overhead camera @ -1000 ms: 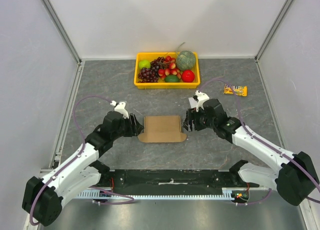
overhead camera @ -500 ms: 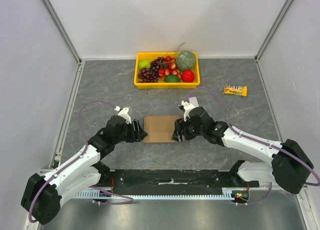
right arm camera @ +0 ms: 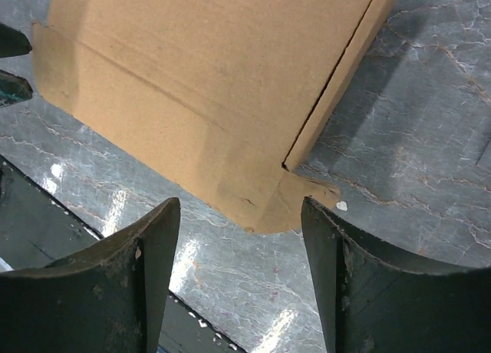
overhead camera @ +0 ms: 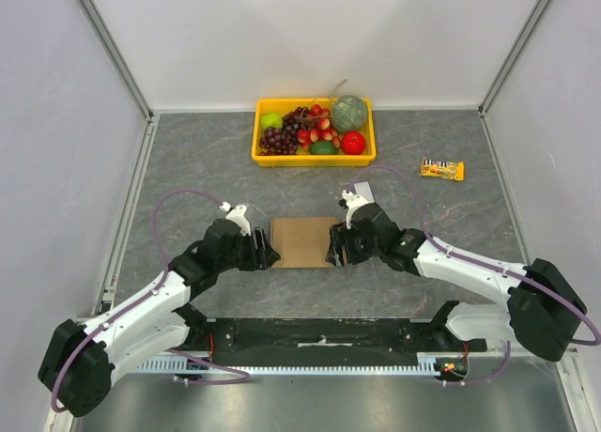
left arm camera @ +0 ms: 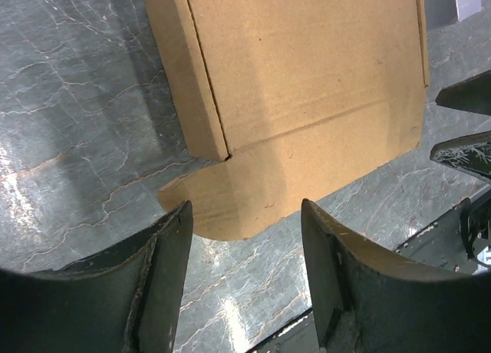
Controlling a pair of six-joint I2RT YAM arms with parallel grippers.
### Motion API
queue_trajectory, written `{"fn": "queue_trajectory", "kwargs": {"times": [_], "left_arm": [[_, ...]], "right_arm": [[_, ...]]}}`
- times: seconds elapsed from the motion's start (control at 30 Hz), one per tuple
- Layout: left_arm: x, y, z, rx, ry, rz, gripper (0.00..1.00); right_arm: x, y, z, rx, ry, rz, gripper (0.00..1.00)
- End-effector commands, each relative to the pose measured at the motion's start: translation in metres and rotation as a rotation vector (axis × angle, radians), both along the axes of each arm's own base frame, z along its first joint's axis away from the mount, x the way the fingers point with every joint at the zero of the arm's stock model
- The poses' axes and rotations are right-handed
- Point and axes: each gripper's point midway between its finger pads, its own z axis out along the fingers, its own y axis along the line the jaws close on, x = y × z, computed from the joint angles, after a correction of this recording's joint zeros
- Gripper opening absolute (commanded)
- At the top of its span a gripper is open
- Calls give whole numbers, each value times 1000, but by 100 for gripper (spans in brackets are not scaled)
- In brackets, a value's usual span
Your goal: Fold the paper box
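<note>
- Black-fingered and spread wide, my left gripper (left arm camera: 245, 215) grasped nothing; a rounded tab (left arm camera: 222, 207) of the paper box (left arm camera: 307, 84) lay flat on the table just ahead of the gap between its fingers.
- My right gripper (right arm camera: 242, 207) stood released the same way, jaws apart, with the matching tab (right arm camera: 265, 207) at the opposite near corner lying before it.
- A second earlier both my grippers had sat farther out, and the box had shown its near flap splayed flat on the table. My right arm had since swung inward the most, and my left had edged in too.
- From above, the box (overhead camera: 302, 241) now read as wide as before, flanked by the two grippers, one at each end. In the wrist views each side flap (left arm camera: 180, 69) seemed to stand up along its crease, though I could not tell how steeply.
- I judged the side walls raised but not locked. The corner tabs still needed tucking.
- Farther off, the yellow tray (overhead camera: 315, 160) of fruit and a snack bar (overhead camera: 441, 169) lay well apart from the work.
</note>
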Motion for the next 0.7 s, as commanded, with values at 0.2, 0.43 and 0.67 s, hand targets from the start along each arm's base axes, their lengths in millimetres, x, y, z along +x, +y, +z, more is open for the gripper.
{"fn": "queue_trajectory", "kwargs": {"times": [0.2, 0.43, 0.67], "left_arm": [[0, -8, -3, -10, 14, -4, 64], [9, -10, -2, 3, -2, 7, 64], [12, -20, -1, -12, -3, -18, 64]], "right_arm": [[-3, -1, -17, -35, 31, -2, 72], [-5, -1, -20, -32, 41, 3, 72], [-7, 5, -21, 3, 54, 10, 73]]}}
